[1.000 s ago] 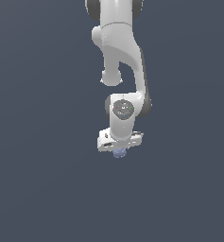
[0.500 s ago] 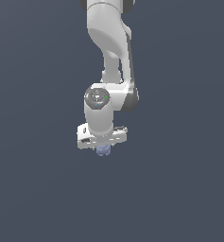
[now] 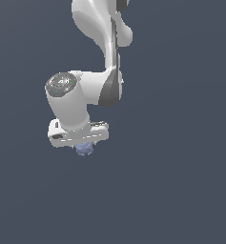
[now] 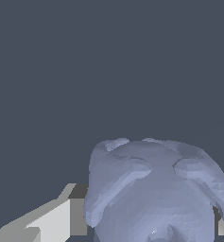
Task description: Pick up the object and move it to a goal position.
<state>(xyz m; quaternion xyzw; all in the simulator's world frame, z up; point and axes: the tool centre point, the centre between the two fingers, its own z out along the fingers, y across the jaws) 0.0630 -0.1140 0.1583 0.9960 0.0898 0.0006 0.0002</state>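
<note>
The object point(image 3: 85, 149) is a small pale blue-grey knobbly lump. It hangs just under the white gripper point(image 3: 84, 147) in the exterior view, mostly hidden by the hand. The gripper is shut on it and holds it in the air. In the wrist view the object point(image 4: 153, 189) fills the near part of the picture, with one white and grey finger point(image 4: 52, 220) pressed against its side. The other finger shows only as a sliver at the picture's edge.
The white arm point(image 3: 97, 28) comes down from the top of the exterior view to the wrist point(image 3: 69, 102). Everything around is a plain dark grey-blue ground with no other objects in view.
The arm has swung toward the exterior view's left and slightly up, carrying the object with it. The hand has turned a little. The grip is unchanged.
</note>
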